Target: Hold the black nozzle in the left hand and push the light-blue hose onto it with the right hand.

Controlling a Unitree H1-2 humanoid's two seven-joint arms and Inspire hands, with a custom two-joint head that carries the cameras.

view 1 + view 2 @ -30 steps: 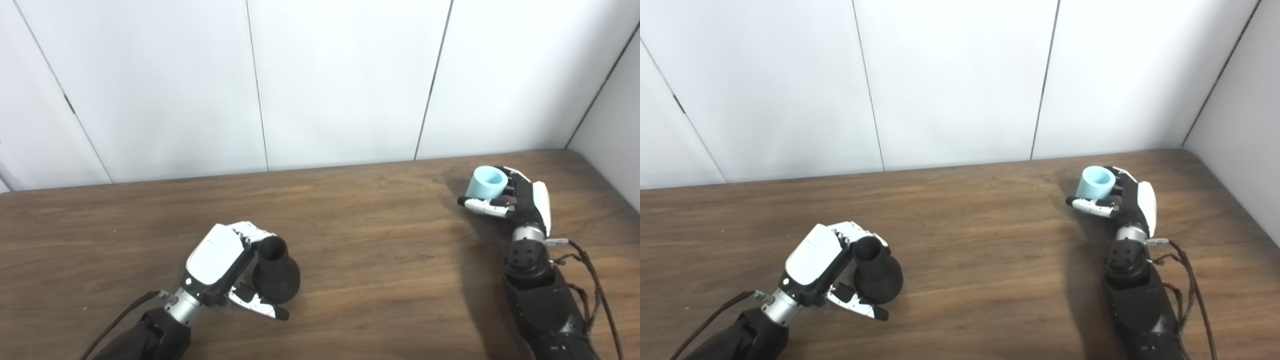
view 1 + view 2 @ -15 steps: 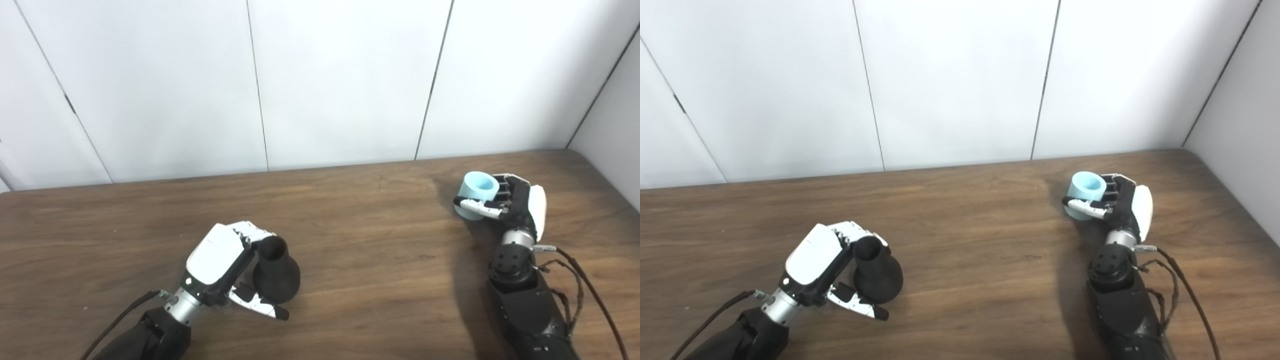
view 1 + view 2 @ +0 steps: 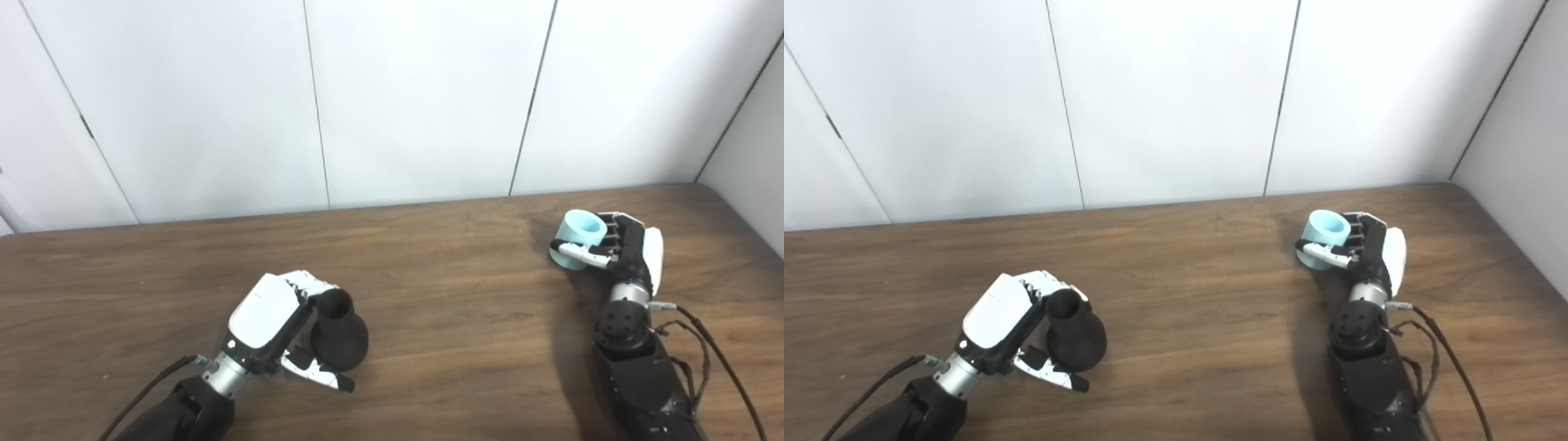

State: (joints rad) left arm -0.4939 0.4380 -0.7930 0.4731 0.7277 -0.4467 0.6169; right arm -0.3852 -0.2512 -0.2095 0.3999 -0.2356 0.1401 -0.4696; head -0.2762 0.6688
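Note:
The black nozzle (image 3: 338,334), bell-shaped with its narrow open neck pointing up, stands on the brown table at the lower left. My left hand (image 3: 272,324) is shut on it, fingers at the neck and thumb under the wide base. Far to the right, the light-blue hose (image 3: 577,237), a short open tube, stands on the table in my right hand (image 3: 618,248), which is shut on it with the thumb across its front. The two pieces are well apart.
The wooden table (image 3: 453,318) meets white wall panels along its back edge, and a side wall closes it off at the right. A bundle of cables (image 3: 704,349) runs along my right forearm.
My right hand has carried the light-blue hose a little to the left and slightly down. The left hand and black nozzle have stayed still.

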